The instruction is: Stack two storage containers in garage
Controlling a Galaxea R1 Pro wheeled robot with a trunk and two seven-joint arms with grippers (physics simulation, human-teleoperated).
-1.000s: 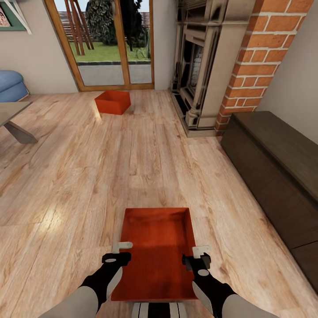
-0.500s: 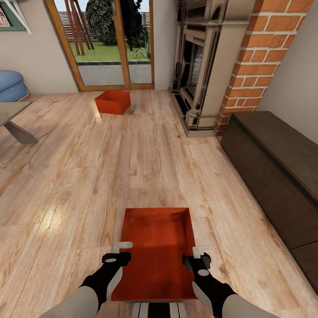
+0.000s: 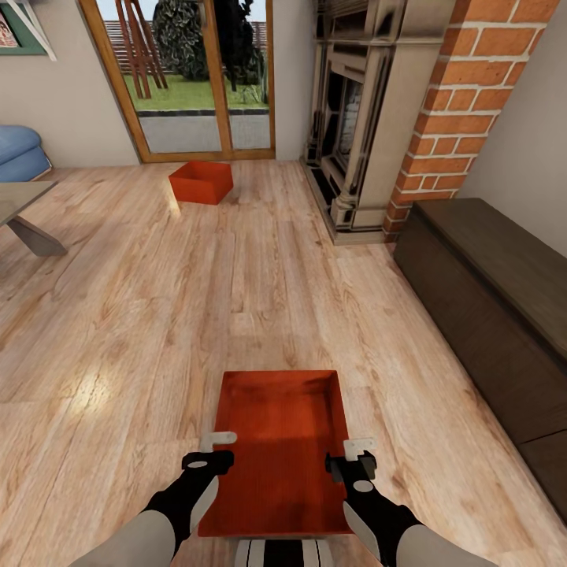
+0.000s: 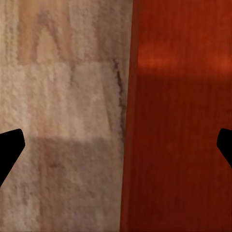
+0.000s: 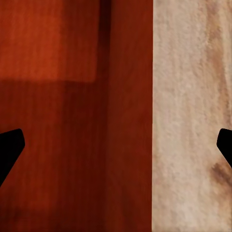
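Moved nothing since earlier. Hung spread, left gripper (image 3: 218, 447) and right gripper (image 3: 353, 457) astride near bin (image 3: 279, 449) walls at 9 and 3. Needed closing evenly, lifting level; far bin (image 3: 201, 182) waited at 11.

Both arms reach forward and down, left gripper (image 3: 218, 443) and right gripper (image 3: 353, 454) spread wide.

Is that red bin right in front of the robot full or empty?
Empty. The near storage container sits upright on the wood-plank floor, and the head view looks straight down onto its bare red bottom.

Head view high, forward-down; wrist views close — shared near container (image 3: 279, 449) walls.
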